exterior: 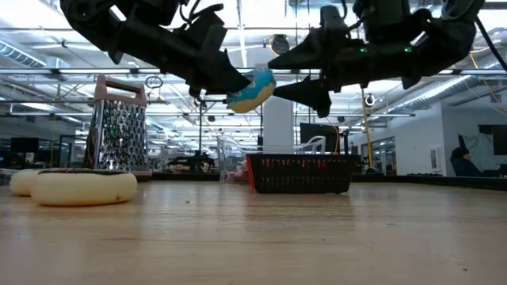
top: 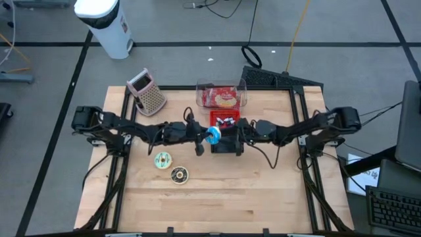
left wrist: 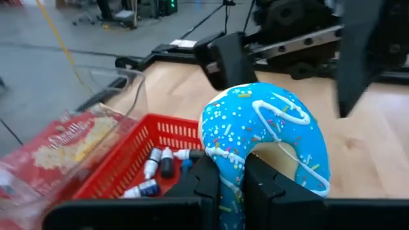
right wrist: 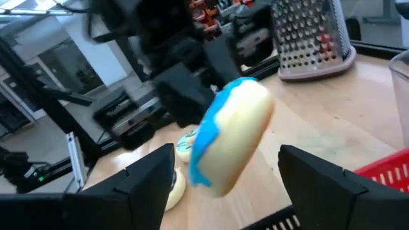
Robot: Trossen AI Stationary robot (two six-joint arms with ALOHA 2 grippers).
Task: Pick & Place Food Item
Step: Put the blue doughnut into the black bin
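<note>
A blue-iced donut with white icing lines and sprinkles hangs above the middle of the table, just in front of the red basket. My left gripper comes from the table's left and is shut on it. My right gripper comes from the right and is open. Its fingers stand on either side of the donut, and I see no touch. Two more donuts lie flat on the table at the near left. My left gripper pinches one side of the donut's ring between its two fingers, one on the ring's outer side, the other toward the hole. The fingers come roughly level from the table's left. The donut is lifted clear of the table and tilted, sticking out beyond the fingertips.
The red basket holds small bottles. Behind it stands a clear container with a red box inside. A metal grater stands at the far left. The near half of the wooden table is mostly bare.
</note>
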